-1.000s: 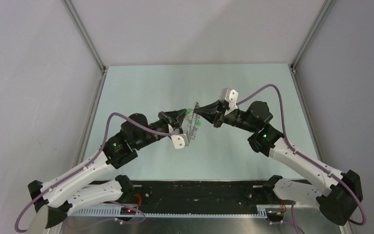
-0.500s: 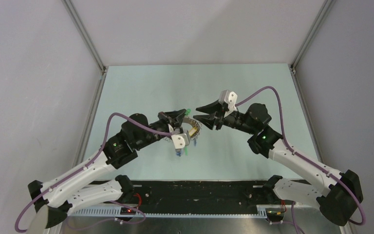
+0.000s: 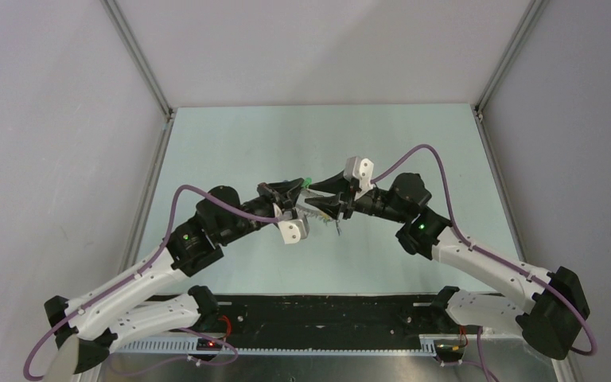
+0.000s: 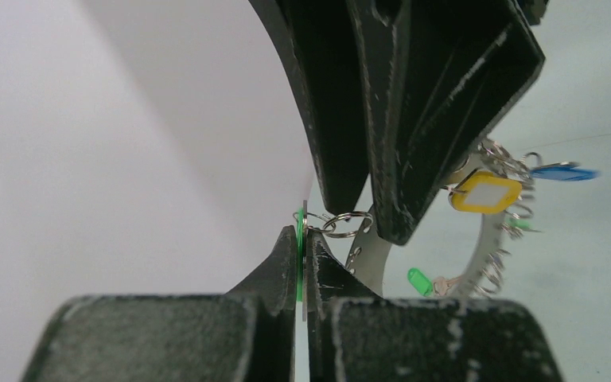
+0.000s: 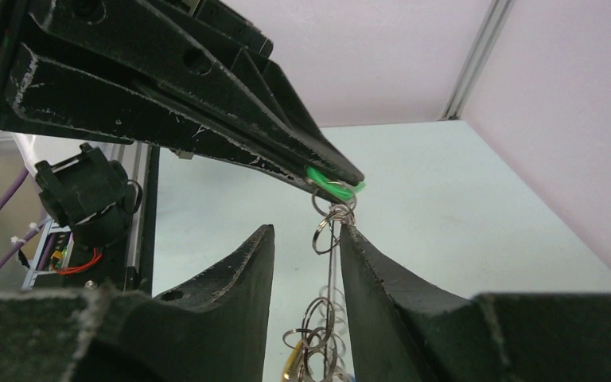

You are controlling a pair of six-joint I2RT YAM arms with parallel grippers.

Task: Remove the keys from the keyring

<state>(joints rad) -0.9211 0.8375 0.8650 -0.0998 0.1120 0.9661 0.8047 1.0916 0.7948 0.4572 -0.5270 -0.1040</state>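
My left gripper [image 4: 302,239] is shut on a green-tagged key [image 4: 298,256], held above the table. The flat grey keyring [image 4: 485,247] hangs from that key by small split rings [image 4: 348,224]. It carries several keys with yellow [image 4: 487,192], blue [image 4: 565,171] and green [image 4: 419,279] tags. My right gripper [image 5: 306,231] is open, and its fingers straddle the keyring [image 5: 330,274], seen edge-on close to the right finger. In the top view the left gripper [image 3: 302,185] and the right gripper [image 3: 324,203] meet over the table's middle, with the keyring [image 3: 318,213] between them.
The pale green table [image 3: 231,143] lies below, with grey walls on three sides and metal corner posts [image 3: 139,60]. A black strip with cable trays [image 3: 318,318] runs along the near edge between the arm bases.
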